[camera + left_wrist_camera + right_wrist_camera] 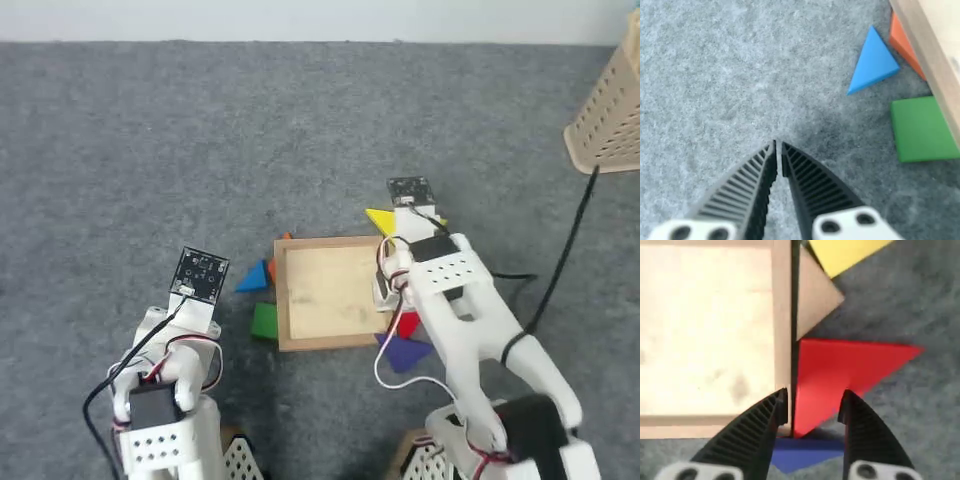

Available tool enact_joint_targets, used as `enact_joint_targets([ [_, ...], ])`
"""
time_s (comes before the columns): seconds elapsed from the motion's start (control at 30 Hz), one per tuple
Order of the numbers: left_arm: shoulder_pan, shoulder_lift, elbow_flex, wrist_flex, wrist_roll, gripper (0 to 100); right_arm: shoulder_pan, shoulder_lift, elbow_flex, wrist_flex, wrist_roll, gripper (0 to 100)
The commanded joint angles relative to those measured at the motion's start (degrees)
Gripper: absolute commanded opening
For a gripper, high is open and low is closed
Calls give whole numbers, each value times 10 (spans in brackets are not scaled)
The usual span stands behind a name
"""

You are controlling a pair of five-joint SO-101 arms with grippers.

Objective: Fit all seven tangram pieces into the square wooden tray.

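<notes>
Right now the right gripper [812,402] is hovering along the outer side of the square wooden tray [782,315], its pincer spread and straddling the narrow end of the flat red triangle [840,372]. That piece is lying flush beside the tray wall, and one finger [765,425] is sitting almost against the same wall. A pale wooden triangle [815,297] and a yellow triangle [845,255] are lying along that side too, with a violet-blue piece [800,455] beside the red one near the tray's corner.

On the tray's opposite side the left gripper [778,146] is hanging over grey carpet [715,75], its pincer pressed together on nothing. The blue triangle [874,62], orange piece [905,42] and green square [920,130] are lying close to the tray there. The tray's floor is showing bare, so all seven pieces seem to be waiting.

The red triangle looks like the piece in hand. Gripping it well probably means closing squarely across two edges, then lifting straight up so the wall-side finger is not catching the rim.
</notes>
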Motion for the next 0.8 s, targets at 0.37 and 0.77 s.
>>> enact_joint_targets([
  [0.37,-1,-11,-4,-1,-4,13,94,152,-65,-26,62,181],
  [0.77,-1,-11,-4,-1,-4,13,196,188,-221,64,207,181],
])
